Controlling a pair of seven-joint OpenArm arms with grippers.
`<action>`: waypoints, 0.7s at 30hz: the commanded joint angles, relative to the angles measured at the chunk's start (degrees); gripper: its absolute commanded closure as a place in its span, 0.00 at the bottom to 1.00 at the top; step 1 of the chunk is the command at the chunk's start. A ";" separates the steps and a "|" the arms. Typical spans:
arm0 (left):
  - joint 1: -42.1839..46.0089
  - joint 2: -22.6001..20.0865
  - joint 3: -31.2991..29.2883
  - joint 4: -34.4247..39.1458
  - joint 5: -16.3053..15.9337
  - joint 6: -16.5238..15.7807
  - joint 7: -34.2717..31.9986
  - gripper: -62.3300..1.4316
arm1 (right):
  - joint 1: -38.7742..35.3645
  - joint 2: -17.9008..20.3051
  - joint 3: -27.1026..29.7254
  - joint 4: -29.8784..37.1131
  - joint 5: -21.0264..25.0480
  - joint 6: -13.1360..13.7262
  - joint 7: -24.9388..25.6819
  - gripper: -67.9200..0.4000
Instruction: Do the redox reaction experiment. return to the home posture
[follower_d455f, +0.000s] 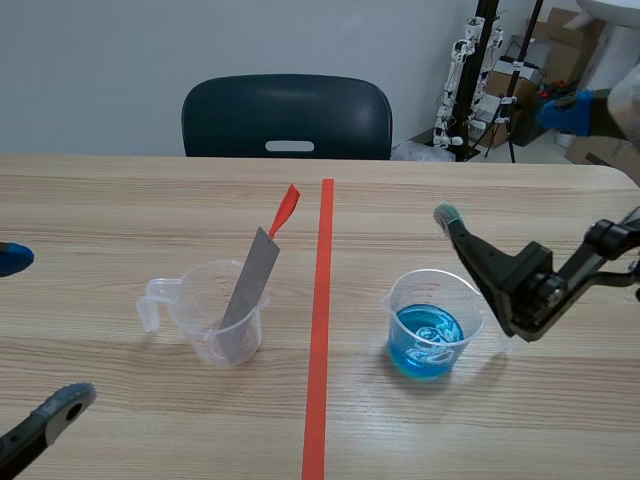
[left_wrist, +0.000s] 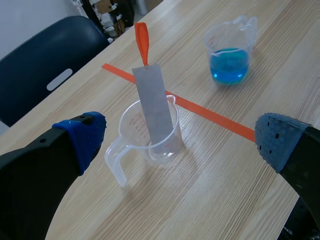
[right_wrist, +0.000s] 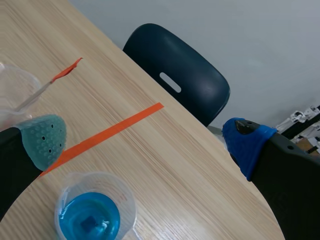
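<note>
A clear measuring cup stands left of the tape line, with a grey metal strip with an orange-red tip leaning in it. Right of the line stands a second clear cup of blue liquid. My left gripper hovers open at the near left, short of the strip's cup, holding nothing. Just right of and above the blue cup, my right gripper hangs open and empty. In the right wrist view the strip's tip shows beyond the left finger.
An orange-red tape line runs down the middle of the wooden table. A dark chair stands at the far edge. Stands and boxes fill the back right of the room.
</note>
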 joint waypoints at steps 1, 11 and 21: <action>-0.31 -0.50 -0.35 0.61 -0.59 0.37 -0.37 0.00 | 0.20 2.10 -0.31 1.03 0.52 -0.57 0.66 0.00; -0.31 -1.77 -0.35 0.61 -0.63 3.34 -0.39 0.00 | 0.22 3.41 -0.96 -2.97 2.10 -2.89 1.62 0.00; -0.28 -1.70 -0.35 0.59 -0.61 3.32 -0.37 0.00 | 0.26 2.69 0.76 -6.12 2.38 -5.92 2.99 0.00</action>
